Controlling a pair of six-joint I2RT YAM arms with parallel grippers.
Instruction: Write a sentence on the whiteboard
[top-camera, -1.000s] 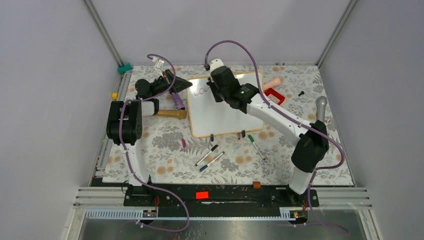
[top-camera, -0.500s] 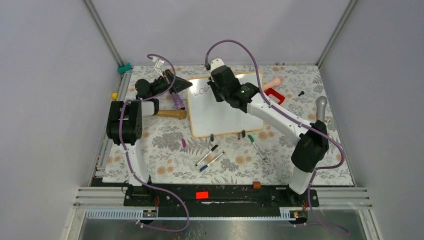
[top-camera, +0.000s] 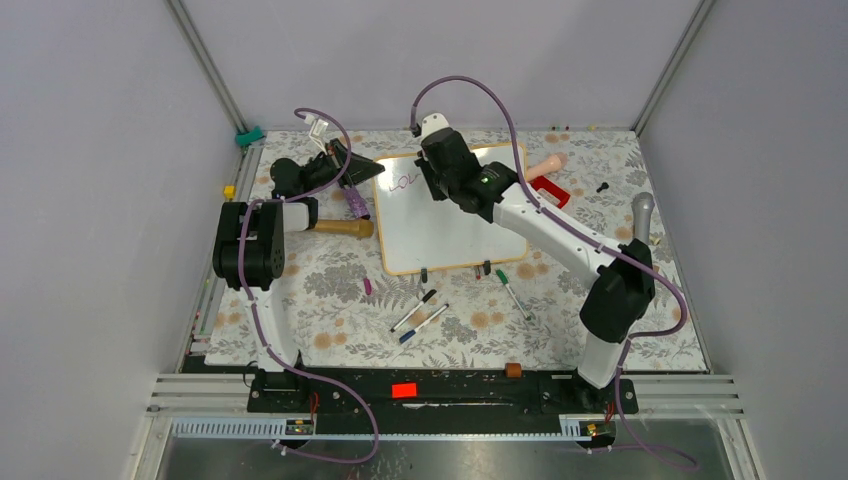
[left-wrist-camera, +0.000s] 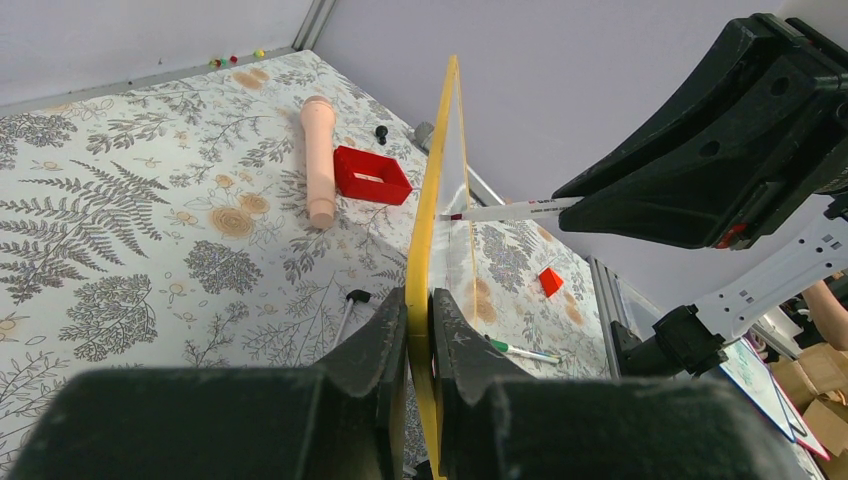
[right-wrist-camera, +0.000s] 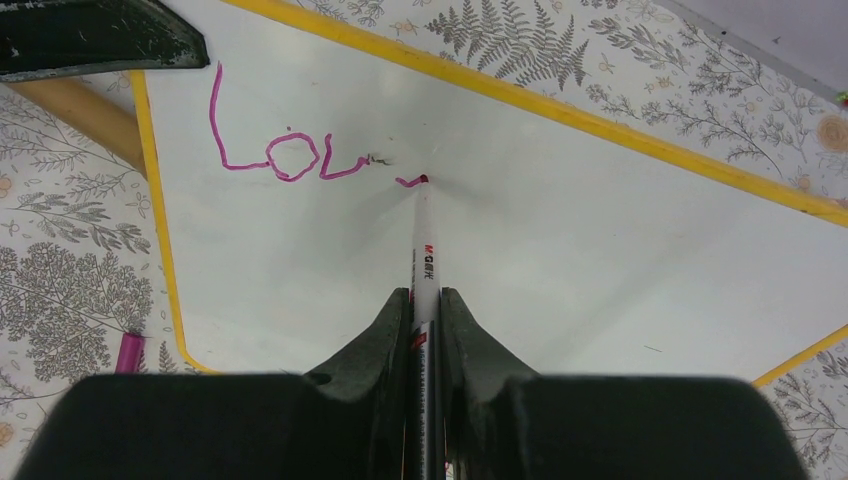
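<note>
The whiteboard (top-camera: 440, 225) lies at the back middle of the table, with a thin yellow-orange frame; it also shows in the right wrist view (right-wrist-camera: 560, 210) and edge-on in the left wrist view (left-wrist-camera: 432, 230). My left gripper (left-wrist-camera: 420, 310) is shut on the board's left edge. My right gripper (right-wrist-camera: 425, 300) is shut on a white marker (right-wrist-camera: 422, 240) whose tip touches the board. The sentence (right-wrist-camera: 290, 155) reads "Lov" in pink, with a small fresh stroke at the tip. From above the writing (top-camera: 403, 182) sits at the board's top left, beside my right gripper (top-camera: 440, 180).
Several loose markers (top-camera: 420, 310) and a green-capped one (top-camera: 510, 290) lie near the board's front edge. A red box (top-camera: 552, 190) and a beige handle (top-camera: 545, 165) sit at the back right. A wooden handle (top-camera: 345, 228) and purple marker (top-camera: 355, 203) lie left of the board.
The right gripper has moved the marker a little to the right, and "Lov" was already there, with at most a small stroke added. The left arm has not moved.
</note>
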